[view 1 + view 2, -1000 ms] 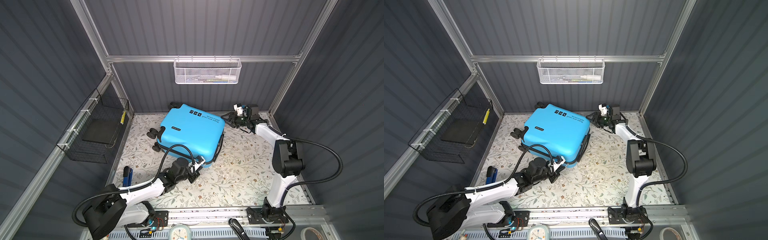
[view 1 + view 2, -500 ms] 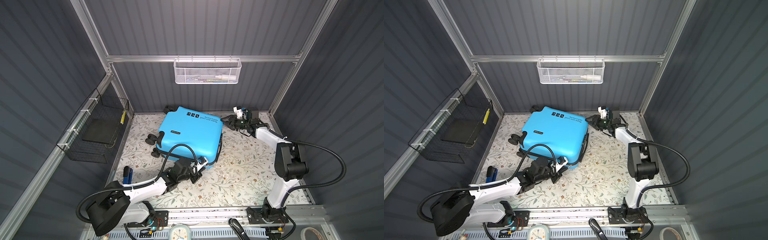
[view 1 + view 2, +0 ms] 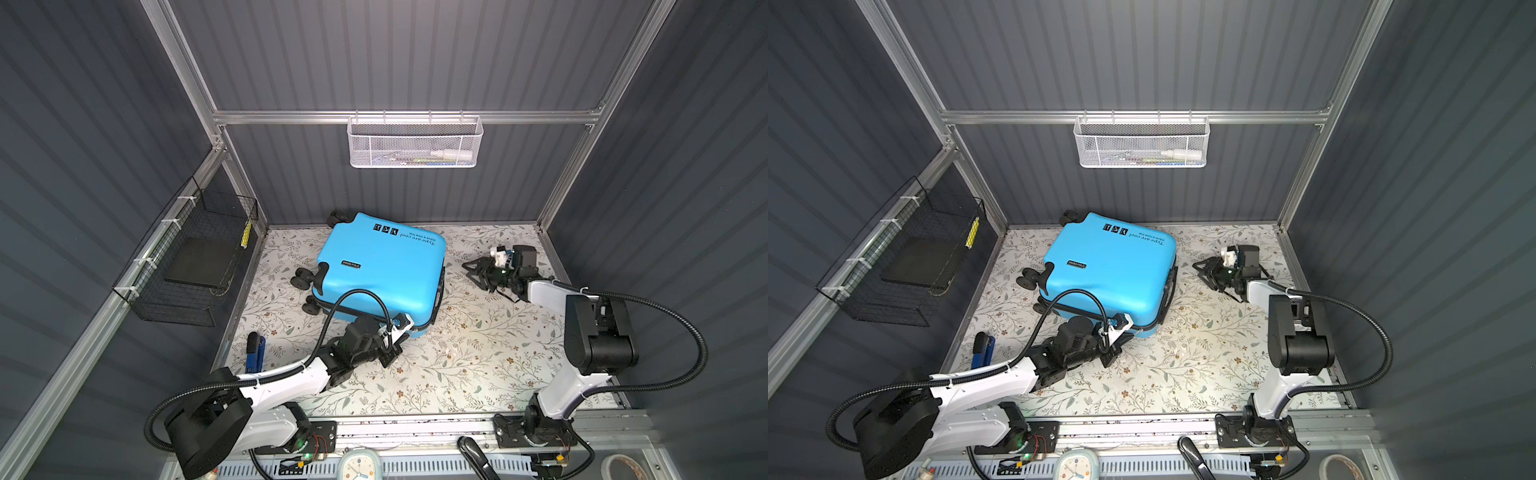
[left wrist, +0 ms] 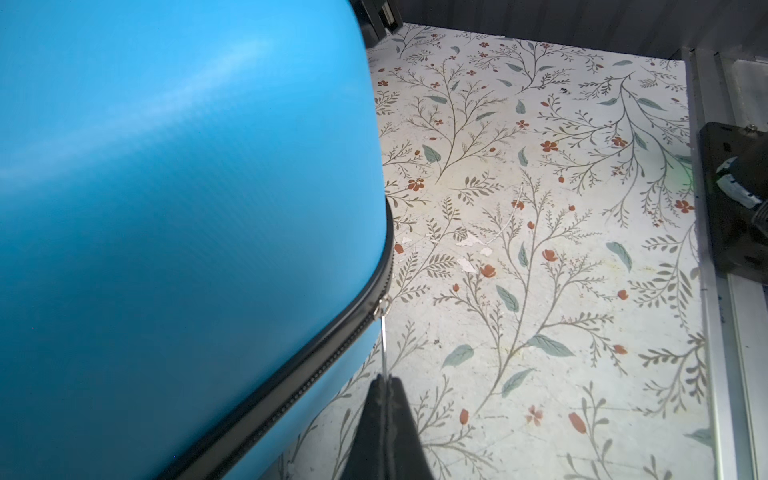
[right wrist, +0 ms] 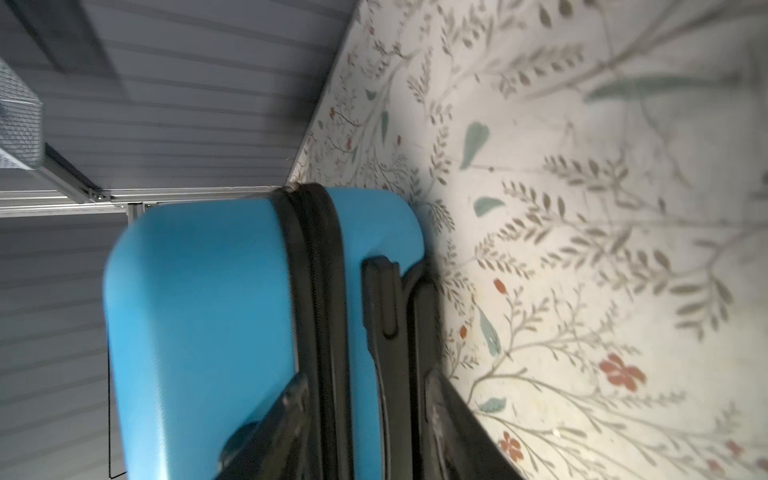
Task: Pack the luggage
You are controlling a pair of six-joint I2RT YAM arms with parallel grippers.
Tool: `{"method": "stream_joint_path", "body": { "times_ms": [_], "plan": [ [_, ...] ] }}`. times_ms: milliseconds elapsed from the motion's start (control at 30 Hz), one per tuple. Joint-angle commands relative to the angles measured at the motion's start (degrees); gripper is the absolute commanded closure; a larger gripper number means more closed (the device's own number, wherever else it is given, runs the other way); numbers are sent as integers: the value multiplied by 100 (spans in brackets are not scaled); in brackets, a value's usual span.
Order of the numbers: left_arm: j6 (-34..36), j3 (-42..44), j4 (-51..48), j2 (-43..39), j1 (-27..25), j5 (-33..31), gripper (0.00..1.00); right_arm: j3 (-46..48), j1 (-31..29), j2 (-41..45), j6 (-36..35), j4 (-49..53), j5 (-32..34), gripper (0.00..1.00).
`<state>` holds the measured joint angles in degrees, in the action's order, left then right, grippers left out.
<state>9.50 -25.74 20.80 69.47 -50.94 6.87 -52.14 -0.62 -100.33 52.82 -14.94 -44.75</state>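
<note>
— Left side, what's changed?
— Left gripper (image 4: 386,380) is pressed together on the zip pull (image 4: 384,345) at the near corner, as before. The luggage (image 3: 380,274), shut and flat on the mat (image 3: 478,365) near the back wall (image 3: 395,195), has swung squarer to it.
— And right?
— Right gripper (image 3: 468,272), spread and empty, has backed off the luggage's far corner; now a short way off.
— So?
— I'd guess the tug turned the luggage instead of running the zip. Lid down, so no packing yet; it wants bracing.
</note>
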Motion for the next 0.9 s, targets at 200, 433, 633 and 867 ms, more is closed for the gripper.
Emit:
{"method": "stream_joint_path", "body": {
  "times_ms": [200,433,633,867],
  "plan": [
    [11,24,197,-74,-56,140,100,590,-521,-207,520,-1168,-52,54],
    [-9,23,164,-72,-56,147,100,645,-692,-244,572,-1311,2,54],
    [-18,8,162,-55,-56,145,100,506,-824,-457,545,-1239,63,56],
    [-17,-10,186,-3,-57,147,100,261,-955,-595,389,-993,108,57]
  ]
}}
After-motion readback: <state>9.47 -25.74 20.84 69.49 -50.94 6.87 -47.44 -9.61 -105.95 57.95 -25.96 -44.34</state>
